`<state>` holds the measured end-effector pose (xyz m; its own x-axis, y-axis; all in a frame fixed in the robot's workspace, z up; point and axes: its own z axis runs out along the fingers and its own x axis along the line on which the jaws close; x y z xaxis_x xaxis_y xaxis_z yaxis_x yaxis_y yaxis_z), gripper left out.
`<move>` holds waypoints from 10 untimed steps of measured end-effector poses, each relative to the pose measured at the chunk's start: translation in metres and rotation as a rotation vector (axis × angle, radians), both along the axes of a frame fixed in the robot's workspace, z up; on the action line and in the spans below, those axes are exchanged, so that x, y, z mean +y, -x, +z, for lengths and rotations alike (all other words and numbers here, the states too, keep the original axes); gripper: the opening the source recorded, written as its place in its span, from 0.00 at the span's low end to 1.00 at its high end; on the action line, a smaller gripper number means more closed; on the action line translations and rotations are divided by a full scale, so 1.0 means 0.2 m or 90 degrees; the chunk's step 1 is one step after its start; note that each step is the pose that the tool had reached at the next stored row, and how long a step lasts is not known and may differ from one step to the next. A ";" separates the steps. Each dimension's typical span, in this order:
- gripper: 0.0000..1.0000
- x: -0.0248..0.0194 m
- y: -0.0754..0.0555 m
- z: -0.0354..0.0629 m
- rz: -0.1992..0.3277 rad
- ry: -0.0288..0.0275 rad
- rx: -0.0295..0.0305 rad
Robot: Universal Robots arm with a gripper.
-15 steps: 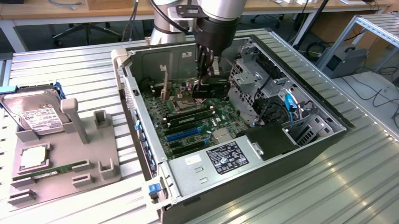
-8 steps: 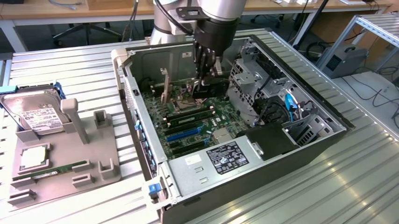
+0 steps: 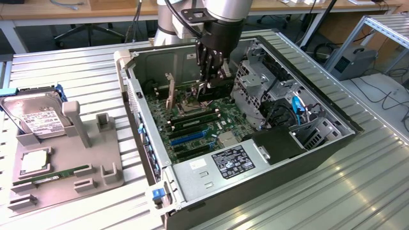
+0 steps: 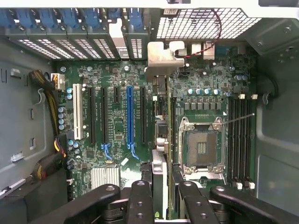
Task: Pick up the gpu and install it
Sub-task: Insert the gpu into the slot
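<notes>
On the exterior view's left, we count one grey holder tray (image 3: pixel 64 177) on the table (image 3: pixel 357 191), carrying one hard drive (image 3: pixel 35 115) and one green memory stick (image 3: pixel 54 175). To the tray's right stands one open computer case (image 3: pixel 255 167), the arm reaching down inside it. Our hand (image 3: pixel 210 82) is clamped on the gpu (image 3: pixel 214 88), held edge-on above the motherboard (image 3: pixel 191 129). From the wrist we see what the other view hides: one blue slot (image 4: pixel 130 114), one empty processor socket (image 4: pixel 202 148), and the gpu (image 4: pixel 159 163) between them.
</notes>
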<state>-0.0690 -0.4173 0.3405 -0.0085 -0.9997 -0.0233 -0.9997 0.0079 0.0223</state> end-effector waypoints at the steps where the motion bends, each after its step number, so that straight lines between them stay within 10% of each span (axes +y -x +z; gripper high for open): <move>1: 0.27 0.000 0.00 0.000 0.000 0.0000 0.0000; 10: 0.27 -0.017 0.00 -0.007 -0.011 0.0000 0.0000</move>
<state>-0.0691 -0.4207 0.3390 -0.0257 -0.9994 -0.0233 -0.9994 0.0251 0.0223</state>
